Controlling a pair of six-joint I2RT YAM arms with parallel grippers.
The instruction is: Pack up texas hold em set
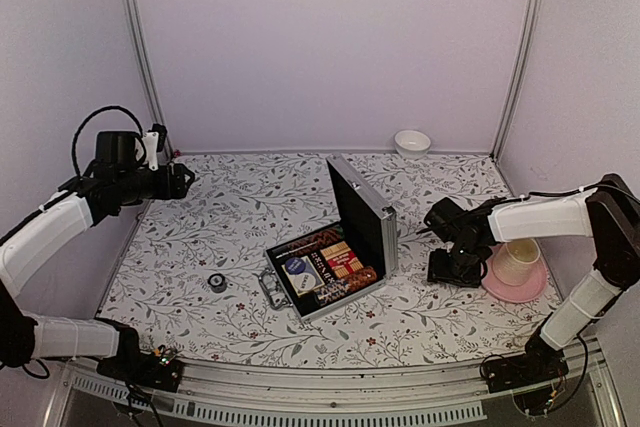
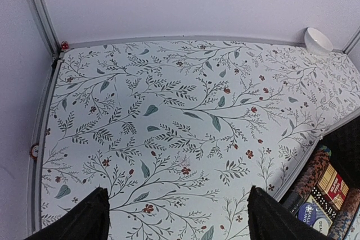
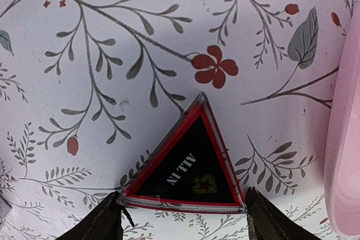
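Note:
The silver briefcase (image 1: 362, 209) stands open mid-table, lid upright. In its black lining lie a blue deck (image 1: 297, 267), a red deck (image 1: 340, 258) and chips. A small black round button (image 1: 217, 282) sits on the cloth to its left. My right gripper (image 3: 183, 218) points down right of the case, open, its fingers flanking the two base corners of a flat red-edged black triangle (image 3: 188, 167) marked ALL IN. My left gripper (image 2: 177, 217) hovers open and empty high over the back left; the case corner (image 2: 329, 189) shows at its lower right.
A cream cup (image 1: 515, 259) on a pink plate (image 1: 522, 287) stands just right of the right gripper; the plate rim (image 3: 344, 139) lies close to the triangle. A small white bowl (image 1: 412, 141) sits at the back wall. Metal frame posts stand in the corners.

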